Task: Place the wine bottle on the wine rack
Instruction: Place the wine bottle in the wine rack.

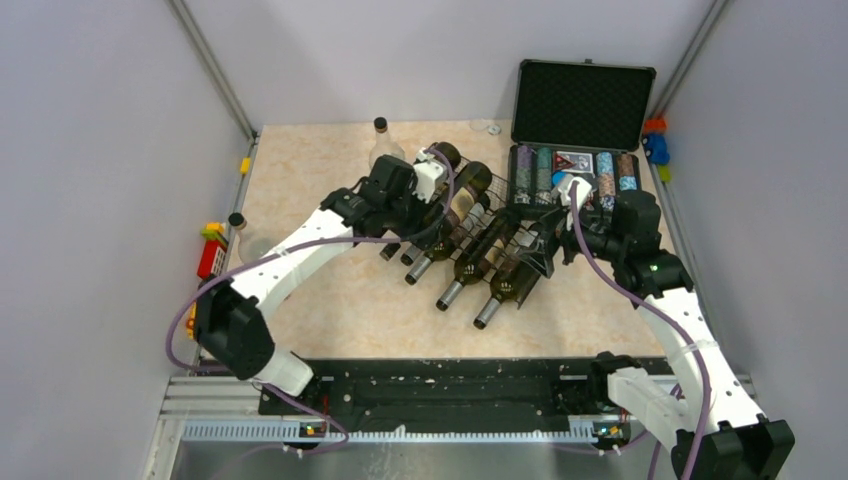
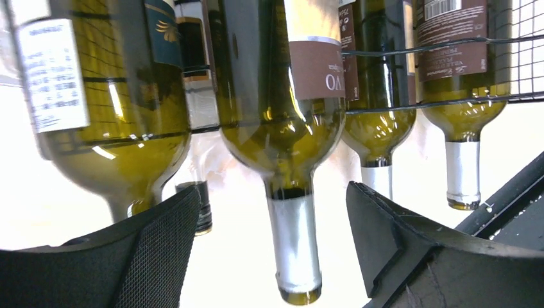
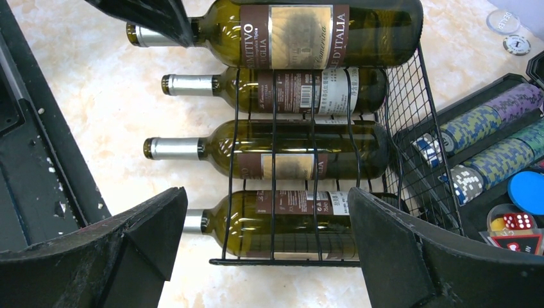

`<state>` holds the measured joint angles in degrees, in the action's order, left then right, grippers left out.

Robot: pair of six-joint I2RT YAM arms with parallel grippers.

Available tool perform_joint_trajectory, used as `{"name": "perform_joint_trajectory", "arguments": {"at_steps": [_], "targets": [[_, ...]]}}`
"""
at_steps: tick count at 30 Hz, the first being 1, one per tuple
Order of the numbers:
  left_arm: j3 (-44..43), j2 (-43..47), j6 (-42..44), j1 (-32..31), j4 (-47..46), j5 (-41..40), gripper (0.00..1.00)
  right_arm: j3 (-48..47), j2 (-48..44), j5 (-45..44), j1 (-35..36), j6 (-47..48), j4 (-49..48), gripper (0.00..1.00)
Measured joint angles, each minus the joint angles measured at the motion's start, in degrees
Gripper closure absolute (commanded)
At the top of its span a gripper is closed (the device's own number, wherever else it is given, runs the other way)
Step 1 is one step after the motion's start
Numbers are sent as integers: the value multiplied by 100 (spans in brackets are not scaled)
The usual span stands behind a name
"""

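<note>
The black wire wine rack [image 1: 503, 192] stands mid-table with several green wine bottles lying in it, necks toward the near left. One wine bottle [image 2: 282, 96] with a brown label lies on top of the wires; it also shows in the right wrist view [image 3: 321, 35]. My left gripper [image 1: 422, 238] is open, and that bottle's silver-capped neck [image 2: 294, 244] stands between its fingers [image 2: 160, 250] untouched. My right gripper [image 1: 545, 245] is open and empty, hovering over the rack's near end bar [image 3: 276, 261], with the rack's grid end [image 3: 410, 115] on its right.
An open black foam-lined case [image 1: 583, 100] with poker chips [image 1: 570, 170] stands behind the rack at the right. Two clear bottles stand on the table, one at the back [image 1: 380, 140] and one at the left edge [image 1: 240, 235]. Small toys lie at both side edges.
</note>
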<state>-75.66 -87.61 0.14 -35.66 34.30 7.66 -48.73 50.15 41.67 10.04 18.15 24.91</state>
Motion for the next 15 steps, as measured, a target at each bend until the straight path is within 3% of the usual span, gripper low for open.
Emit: {"name": "perform_joint_trajectory", "arguments": {"at_steps": [10, 15], "targets": [[-13, 1189, 542, 0, 33, -391, 5, 0, 33, -160, 0, 87, 0, 1], [-138, 1364, 678, 4, -13, -881, 1, 201, 208, -249, 0, 249, 7, 1]]}}
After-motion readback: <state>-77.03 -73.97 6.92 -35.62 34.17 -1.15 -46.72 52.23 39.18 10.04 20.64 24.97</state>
